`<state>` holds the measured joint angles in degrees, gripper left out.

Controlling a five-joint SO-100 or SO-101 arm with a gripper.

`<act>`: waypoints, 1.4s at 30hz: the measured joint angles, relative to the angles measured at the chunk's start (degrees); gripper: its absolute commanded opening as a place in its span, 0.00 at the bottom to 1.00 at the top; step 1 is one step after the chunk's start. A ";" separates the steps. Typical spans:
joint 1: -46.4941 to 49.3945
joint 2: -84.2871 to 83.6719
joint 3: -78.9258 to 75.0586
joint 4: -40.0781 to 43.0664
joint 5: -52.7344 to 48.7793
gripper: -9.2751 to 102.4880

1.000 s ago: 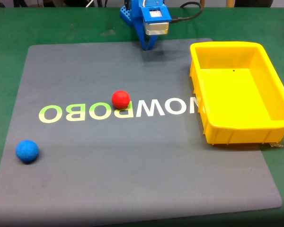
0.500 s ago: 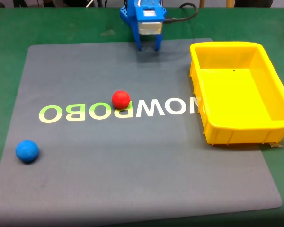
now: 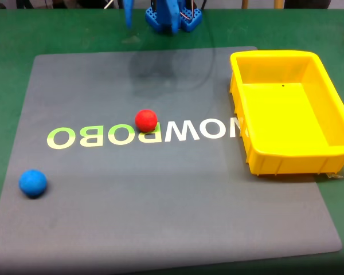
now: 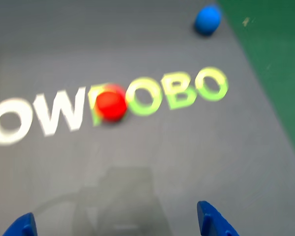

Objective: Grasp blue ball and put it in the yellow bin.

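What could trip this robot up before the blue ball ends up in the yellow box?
The red ball lies on the mat between the arm's base and the blue ball, so the open gripper might nudge it on the way. The blue ball sits near the mat's corner and could roll off if bumped. It is also far from the yellow bin, a long carry.

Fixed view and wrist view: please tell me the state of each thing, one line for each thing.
blue ball: lying free on the grey mat, near its corner.
red ball: lying free on the mat's lettering.
yellow bin: upright, empty.
gripper: open, fingers wide apart, holding nothing, above the mat.
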<state>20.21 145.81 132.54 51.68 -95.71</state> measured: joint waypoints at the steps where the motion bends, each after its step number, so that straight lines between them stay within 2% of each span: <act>1: 0.53 -5.27 -3.52 -1.85 0.00 0.42; 9: 5.36 -41.04 -27.33 -11.25 -0.62 0.42; 16: 8.35 -61.44 -43.42 -13.45 -1.85 0.42; 35: 10.55 -104.06 -84.64 -13.80 -2.02 0.42; 42: 10.55 -113.03 -93.25 -18.19 -1.93 0.41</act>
<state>30.76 32.78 39.29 33.49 -97.65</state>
